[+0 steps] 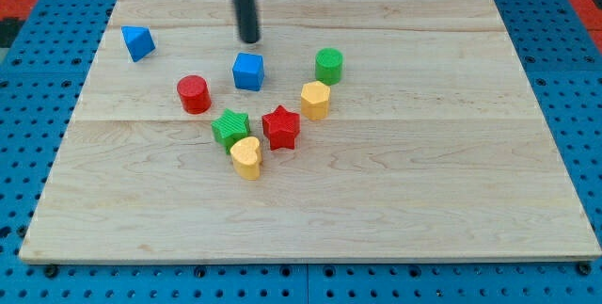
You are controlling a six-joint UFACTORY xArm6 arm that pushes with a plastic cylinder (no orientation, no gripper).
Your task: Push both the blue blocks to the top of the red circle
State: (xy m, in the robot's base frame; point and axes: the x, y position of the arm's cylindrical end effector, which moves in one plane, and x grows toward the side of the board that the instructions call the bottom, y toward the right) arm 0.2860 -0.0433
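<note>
The red circle block (194, 93) stands on the wooden board, left of centre. A blue cube (248, 71) sits just to its right and a little higher in the view. A blue triangular block (138, 42) lies near the board's upper left. My tip (249, 40) is just above the blue cube in the view, a small gap away, and well to the right of the blue triangular block.
A green star (229, 127), a red star (280, 127) and a yellow heart (246, 157) cluster below the cube. A yellow hexagonal block (315, 100) and a green cylinder (328, 64) stand to the right. The board (423, 172) rests on a blue pegboard.
</note>
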